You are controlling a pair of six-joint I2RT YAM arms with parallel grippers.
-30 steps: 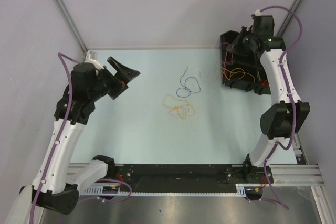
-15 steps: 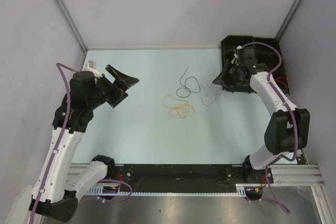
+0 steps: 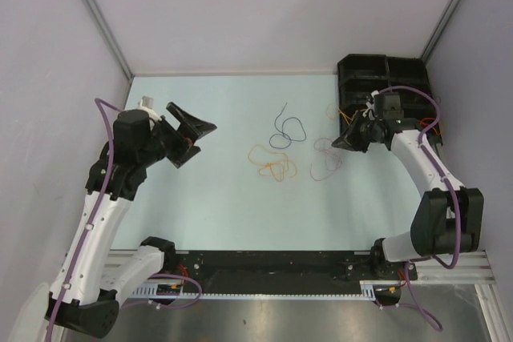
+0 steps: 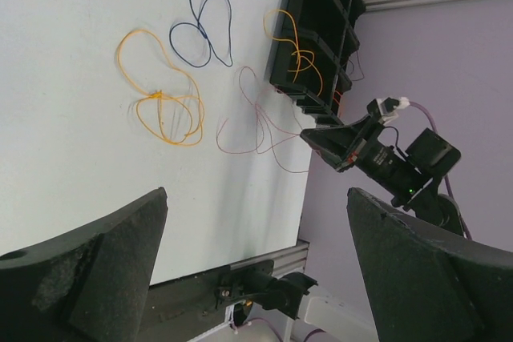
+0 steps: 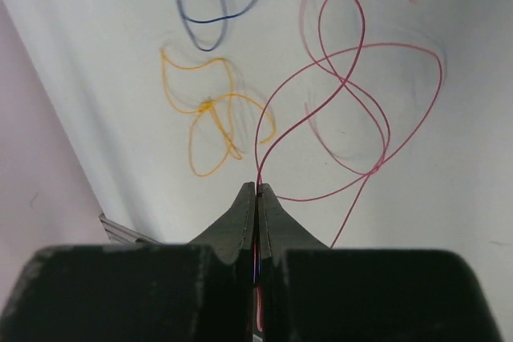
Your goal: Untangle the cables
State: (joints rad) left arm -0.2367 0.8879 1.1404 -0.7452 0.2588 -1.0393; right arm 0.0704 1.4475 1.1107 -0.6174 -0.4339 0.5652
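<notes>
My right gripper [image 3: 337, 143] [image 5: 256, 187] is shut on one end of a curly red cable [image 3: 327, 162] [image 5: 353, 94], whose loops trail on the table just left of the black bin [image 3: 385, 78]. A yellow-orange cable [image 3: 272, 164] [image 5: 212, 118] and a dark blue cable [image 3: 287, 130] [image 5: 216, 6] lie apart on the table's middle. More orange and red cables [image 3: 354, 110] hang in the bin. My left gripper [image 3: 189, 129] [image 4: 256, 198] is open and empty, raised at the left. The left wrist view also shows the red cable [image 4: 256, 126], the yellow-orange cable [image 4: 164, 102], the dark blue cable [image 4: 200, 34] and the bin [image 4: 317, 30].
The bin has several compartments and stands at the back right corner against the wall. Grey walls close the table at back and sides. The black rail [image 3: 272, 262] with the arm bases runs along the near edge.
My right gripper has come out of the bin, leftward and nearer over the table, drawing the red cable out with it. My left arm has shifted slightly.
</notes>
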